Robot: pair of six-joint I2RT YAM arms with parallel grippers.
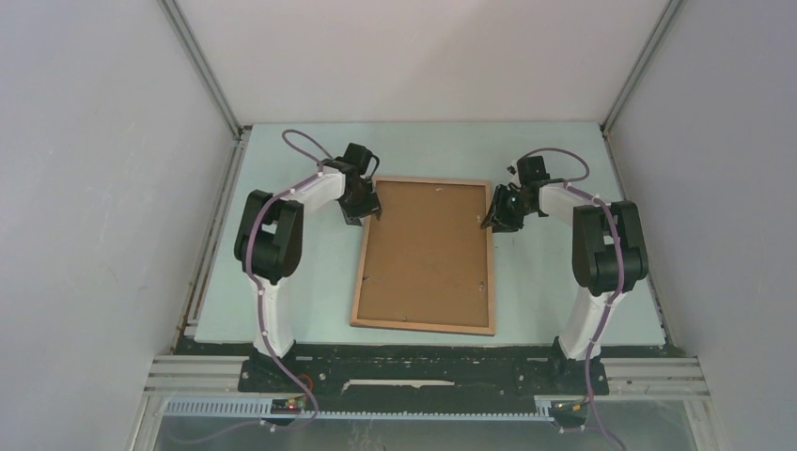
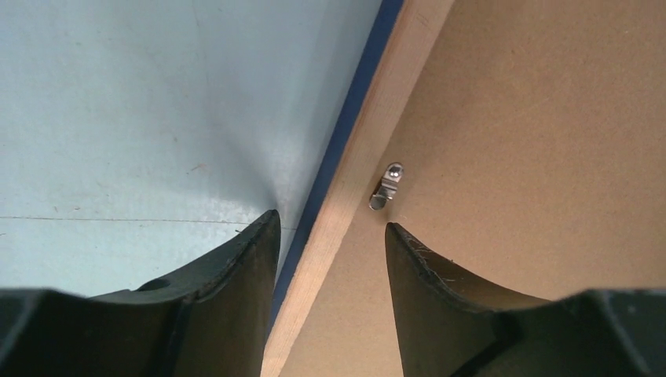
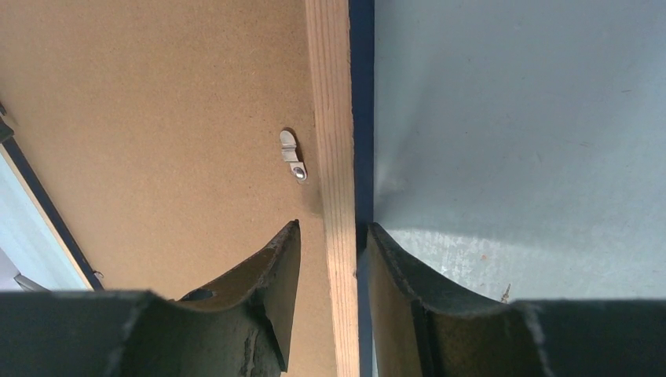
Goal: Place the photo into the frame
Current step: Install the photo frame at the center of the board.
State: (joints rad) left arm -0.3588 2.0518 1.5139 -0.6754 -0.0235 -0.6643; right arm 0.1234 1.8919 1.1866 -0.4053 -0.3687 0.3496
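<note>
Jaws on each side straddle frame [image 1: 423,327] rails; right-side contact unclear.

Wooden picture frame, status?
Left gripper open astride left rail. Right gripper astride right rail, grip unclear. Wood-brown rectangular frame back-up, brown backing board inside. Photo unseen.

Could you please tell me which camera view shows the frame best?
The top external view: all four rails of the frame show there, around the brown backing board. The left wrist view shows only a short stretch of the frame beside a metal clip; the right wrist view shows another such stretch of frame.
</note>
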